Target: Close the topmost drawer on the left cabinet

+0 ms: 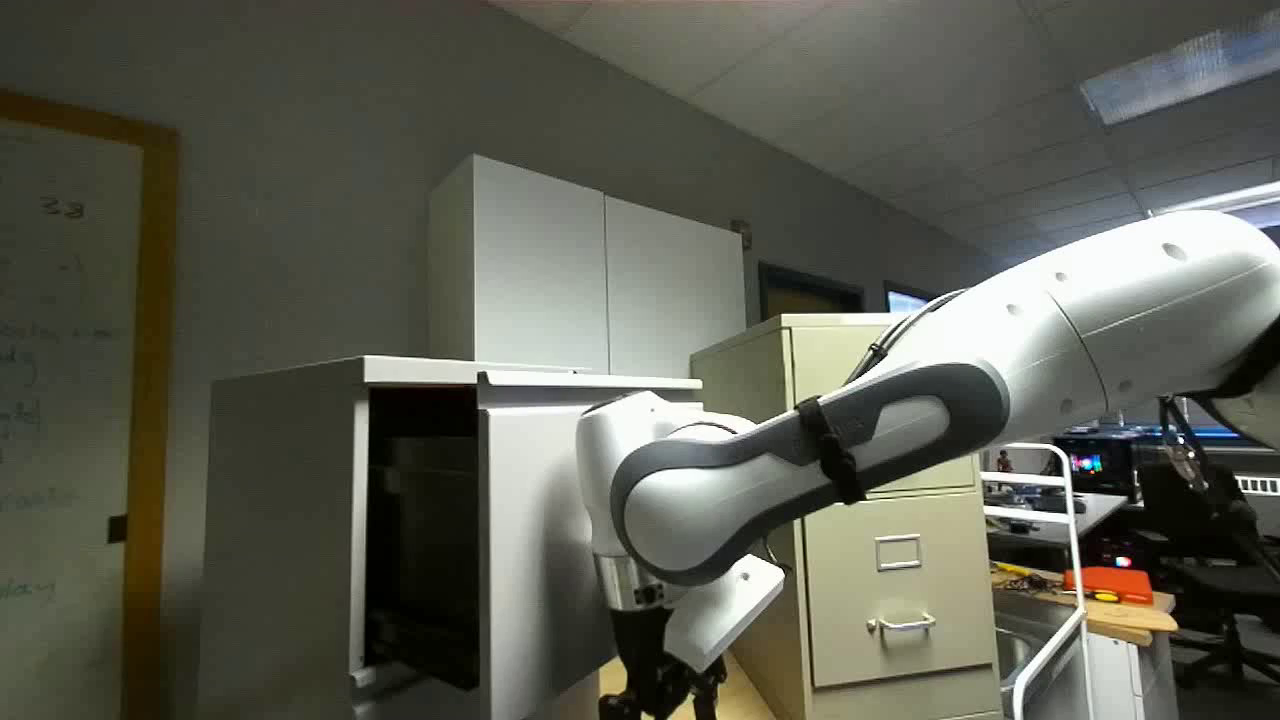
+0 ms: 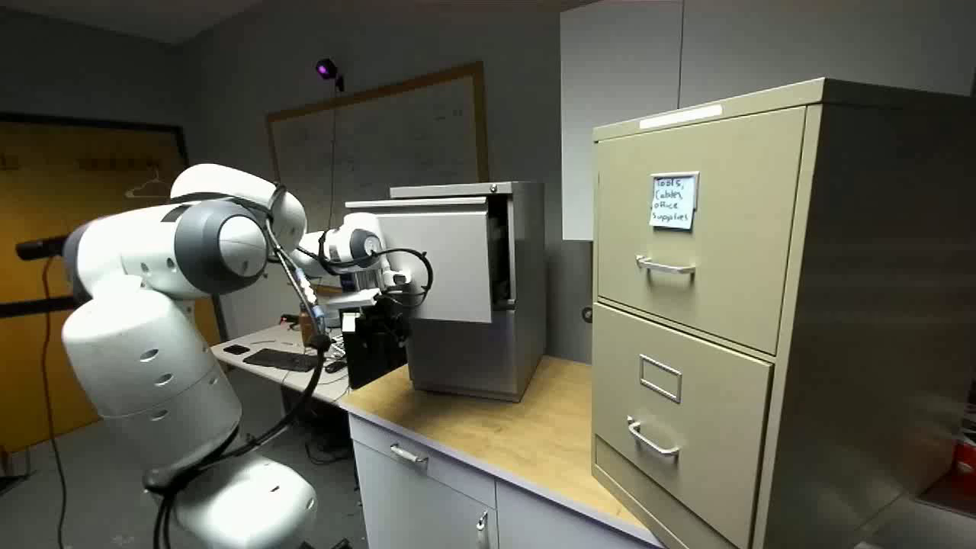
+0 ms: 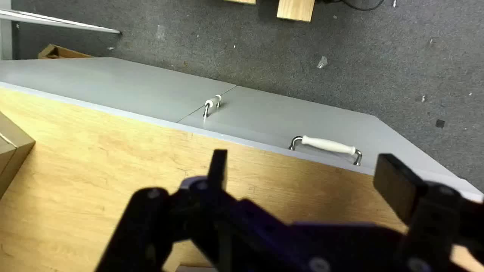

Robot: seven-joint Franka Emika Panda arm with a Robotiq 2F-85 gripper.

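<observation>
The left cabinet (image 1: 280, 540) is pale grey and boxy; it also shows in an exterior view (image 2: 530, 282), standing on a wooden counter. Its topmost drawer (image 1: 530, 540) is pulled out, with a dark gap behind the flat front; the drawer front also shows in an exterior view (image 2: 454, 263). My gripper (image 1: 660, 700) points down in front of the drawer front, with the wrist close to the panel. I cannot tell whether they touch. In the wrist view the gripper (image 3: 306, 170) is open, its fingers wide apart with nothing between them. The drawer is out of the wrist view.
A beige filing cabinet (image 2: 694, 320) stands beside the left cabinet on the wooden counter (image 2: 488, 427). The counter's base has white handles (image 3: 329, 145) below its edge. A white two-door cupboard (image 1: 600, 270) stands behind. A desk with a keyboard (image 2: 278, 360) lies beyond the arm.
</observation>
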